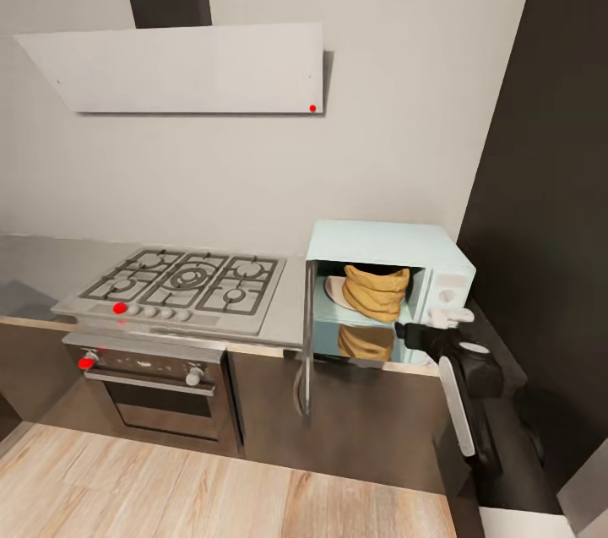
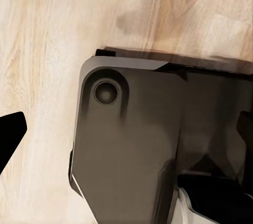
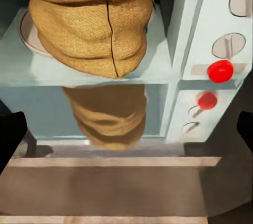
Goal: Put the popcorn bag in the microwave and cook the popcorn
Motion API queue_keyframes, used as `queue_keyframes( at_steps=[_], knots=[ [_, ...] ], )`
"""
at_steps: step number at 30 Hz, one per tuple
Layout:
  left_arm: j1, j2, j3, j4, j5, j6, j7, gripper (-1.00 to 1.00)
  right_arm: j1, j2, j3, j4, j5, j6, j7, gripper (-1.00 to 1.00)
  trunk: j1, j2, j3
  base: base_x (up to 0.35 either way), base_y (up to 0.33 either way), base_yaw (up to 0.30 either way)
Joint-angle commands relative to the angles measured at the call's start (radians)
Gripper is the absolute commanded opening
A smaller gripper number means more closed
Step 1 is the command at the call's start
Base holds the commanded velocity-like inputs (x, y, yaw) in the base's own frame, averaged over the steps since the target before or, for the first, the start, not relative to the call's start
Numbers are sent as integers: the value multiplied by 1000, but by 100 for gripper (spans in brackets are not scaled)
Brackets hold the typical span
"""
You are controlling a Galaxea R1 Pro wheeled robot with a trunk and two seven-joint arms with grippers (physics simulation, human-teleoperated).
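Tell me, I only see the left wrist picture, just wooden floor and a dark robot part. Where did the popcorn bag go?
Observer: The popcorn bag sits inside the microwave, on a pale plate.
Operator: Is the door shut?
Observer: No, the microwave door hangs open, swung out toward the stove side.
Operator: Where's the other arm?
Observer: The right gripper is just in front of the microwave's dial panel, holding nothing that I can see.
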Motion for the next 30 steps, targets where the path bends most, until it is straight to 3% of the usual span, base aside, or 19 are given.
queue_keyframes(
  at_steps=[1,5,8,10,11,13,14,15,17,19,27,30],
  knots=[
    [-1,0,7,1,5,-3,-5,100,16,-3,5,-6,6,-28,-3,100,1,-2,-2,0,0,0],
    [-1,0,7,1,4,-3,-5,100,53,-8,10,12,8,-134,-4,100,1,-2,-2,0,0,0],
    [-1,-1,7,1,4,-3,-5,100,55,-16,45,70,8,-237,4,100,1,-2,-2,0,0,0],
    [-1,-1,7,0,2,-3,-5,100,50,-42,63,160,7,-365,59,100,1,-2,-2,0,0,0],
    [-1,-2,7,0,1,-3,-5,100,39,-54,71,242,7,-437,125,100,1,-2,-2,0,0,0],
    [-1,-2,6,0,0,-3,-5,100,-12,-66,74,378,7,-558,247,100,1,-2,-2,0,0,0],
    [-1,-2,6,0,-1,-3,-5,100,-82,-73,72,500,7,-631,312,100,1,-2,-2,0,0,0],
    [-1,-2,6,0,-2,-3,-5,100,-151,-78,72,629,8,-689,339,100,1,-2,-2,0,0,0],
    [-1,-1,6,0,-2,-3,-5,100,-238,-85,72,789,9,-783,352,100,1,-2,-2,0,0,0],
    [-1,-2,5,0,-2,-3,-5,100,-298,-109,71,904,8,-834,355,100,1,-2,-2,0,0,0],
    [-1,-2,4,0,-3,-3,-5,100,-345,-166,70,965,7,-857,320,100,1,-2,-2,0,0,0],
    [-1,-2,4,0,-3,-3,-5,100,-376,-180,70,1048,6,-898,293,100,1,-2,-2,0,0,0]
  ],
)
